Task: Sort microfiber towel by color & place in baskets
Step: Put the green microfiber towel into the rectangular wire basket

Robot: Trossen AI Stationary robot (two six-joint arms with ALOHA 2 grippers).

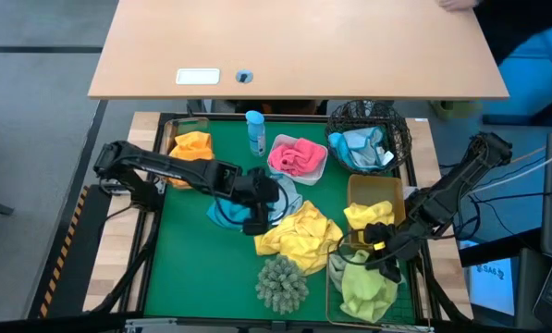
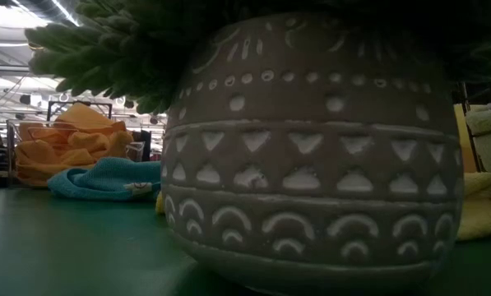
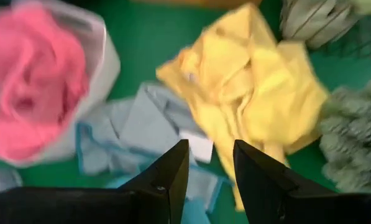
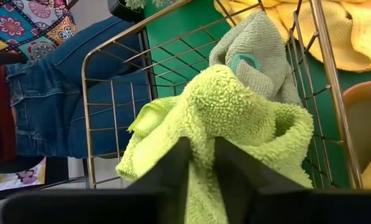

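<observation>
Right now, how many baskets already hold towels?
5: gold wire basket far left, white tub centre, black mesh basket, orange-lined bin, gold wire basket near right. None seem hidden.

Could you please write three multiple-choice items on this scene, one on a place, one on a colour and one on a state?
1. Where do the pink towels lie?
A. in the white tub
B. in the black basket
C. loose on the mat

2. What colour is the towel at the right gripper?
A. orange
B. pale green
C. teal

3. How does the left gripper stand?
A. shut on a pink towel
B. open and empty above the loose towels
C. inside a gold basket

Answers: 1 A, the tub's rim surrounds them; 2 B, the right wrist view shows it; 3 B, its fingers stand apart with nothing between.
</observation>
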